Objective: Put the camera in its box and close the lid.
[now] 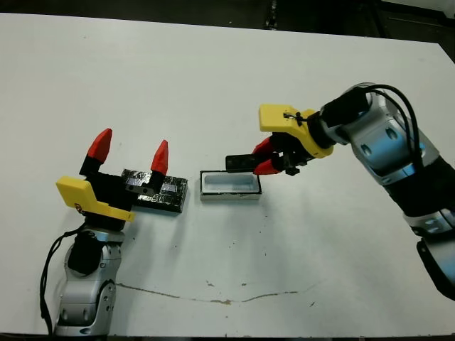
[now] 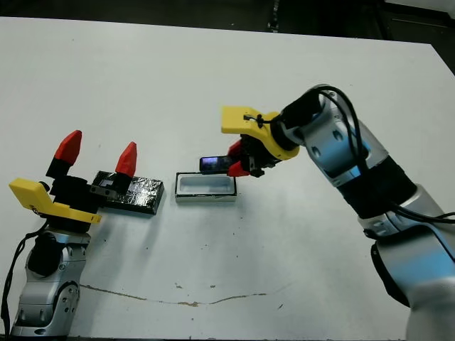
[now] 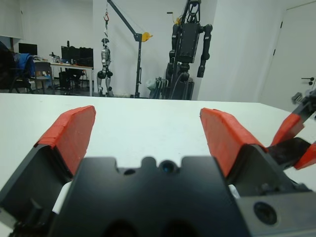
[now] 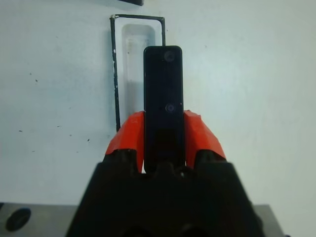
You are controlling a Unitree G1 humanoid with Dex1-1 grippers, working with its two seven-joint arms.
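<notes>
Right gripper [image 1: 264,159] clenched on the small flat black camera bar [image 4: 163,98], held just above the right end of the white-lined oblong box [image 1: 229,185], not touching. Glossy black lid with silvery patches [image 1: 158,190] lies at the box's 9 o'clock, just beside it. Left gripper [image 1: 131,150], fingers spread and empty, hangs over the lid. White table [image 1: 213,85] bears a thin crack-like mark [image 1: 213,298] at the box's 6 o'clock.

Robotics lab; hoisted humanoid robot [image 3: 189,44]; gantry crane [image 3: 129,34]
</notes>
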